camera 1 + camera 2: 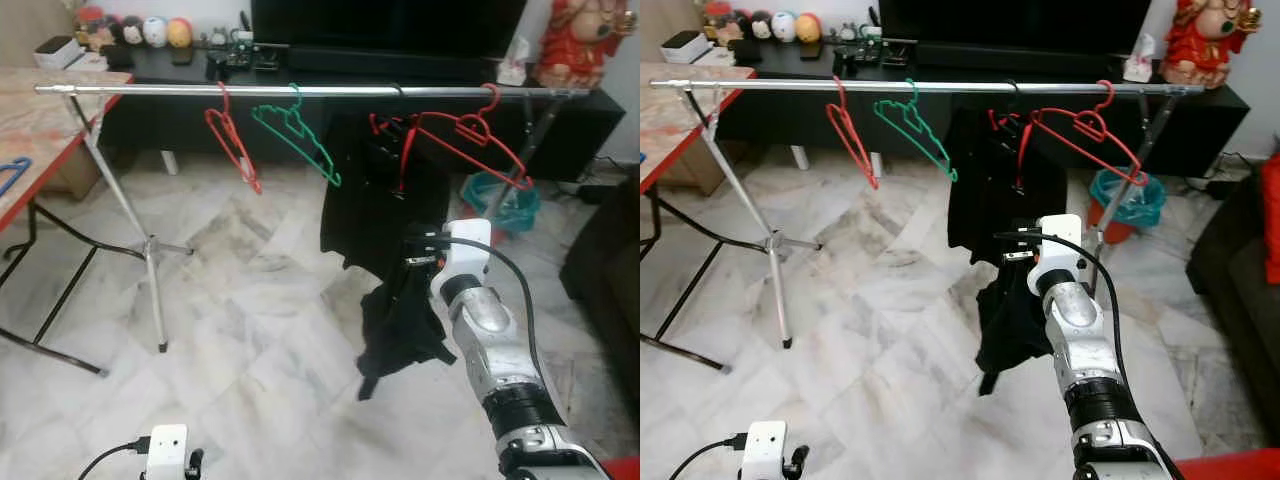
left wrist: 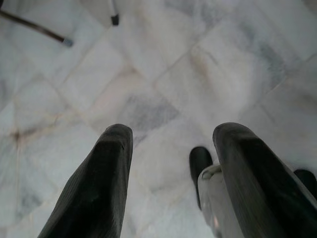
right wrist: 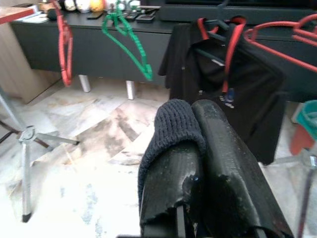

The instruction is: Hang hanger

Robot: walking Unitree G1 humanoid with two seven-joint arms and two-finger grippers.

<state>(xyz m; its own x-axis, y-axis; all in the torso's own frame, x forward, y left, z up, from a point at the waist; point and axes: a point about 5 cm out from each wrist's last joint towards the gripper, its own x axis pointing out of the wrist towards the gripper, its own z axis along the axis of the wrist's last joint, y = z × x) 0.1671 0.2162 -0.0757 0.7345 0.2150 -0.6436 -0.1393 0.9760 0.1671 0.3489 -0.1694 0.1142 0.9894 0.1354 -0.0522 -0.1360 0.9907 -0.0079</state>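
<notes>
1. Left gripper (image 2: 168,148) hangs low at the frame's bottom left, fingers spread wide over marble floor (image 1: 250,300).
2. Rail (image 1: 300,91) spans the top, carrying a red hanger (image 1: 232,140), green hanger (image 1: 300,135), black shirt (image 1: 375,190) and another red hanger (image 1: 470,135).
3. Right arm reaches forward at centre-right; right gripper (image 3: 195,144) pinches a dark garment (image 1: 400,320).
</notes>
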